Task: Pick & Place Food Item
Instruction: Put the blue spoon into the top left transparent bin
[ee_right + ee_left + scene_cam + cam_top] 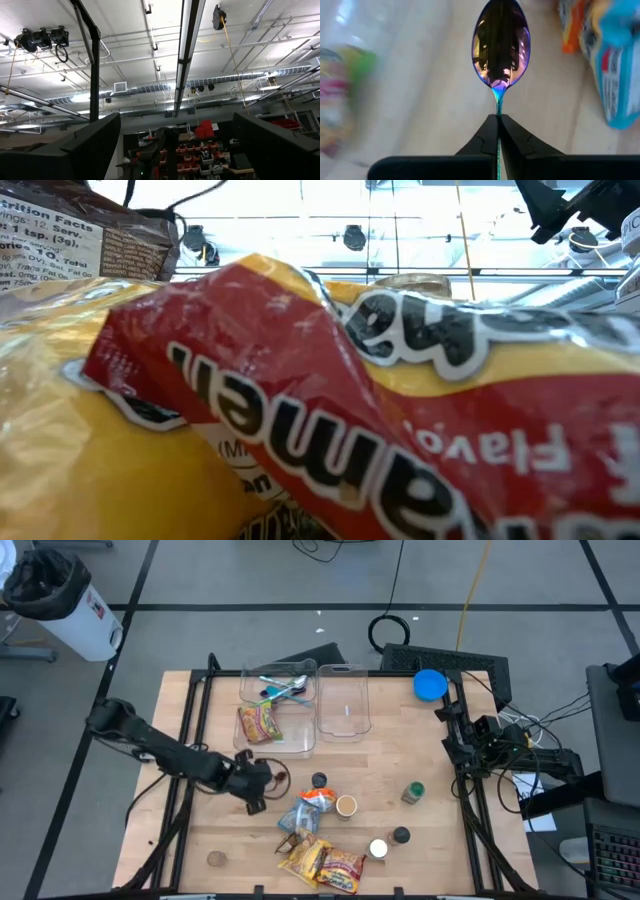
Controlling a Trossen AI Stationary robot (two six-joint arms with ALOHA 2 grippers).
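Note:
My left gripper [262, 780] is left of the table's middle, shut on an iridescent purple-blue spoon [501, 42] whose bowl [281, 778] points toward the table's right. A blue and orange snack bag [310, 805] lies just right of it and also shows in the left wrist view [615, 55]. Yellow and red snack bags [322, 862] lie near the front edge and fill the low view [350, 430]. Another snack bag [258, 723] lies in the left clear bin [300, 745]. My right gripper [175, 150] is open and empty, pointing up at the ceiling at the table's right edge [462, 735]. My left gripper pinches the spoon's thin handle [498, 111] between its two fingertips, just behind the bowl. The fingers run along the handle, and the bowl sticks out straight ahead of them. The spoon is above the wooden tabletop; whether it touches the table I cannot tell.
A second clear bin [345, 730] stands right of the first, which also holds utensils [285, 690]. Small jars and cups [347, 805] [412, 792] [378, 849] [401, 835] [319, 780] are scattered around mid-table. A blue bowl [430, 685] lies at the far right.

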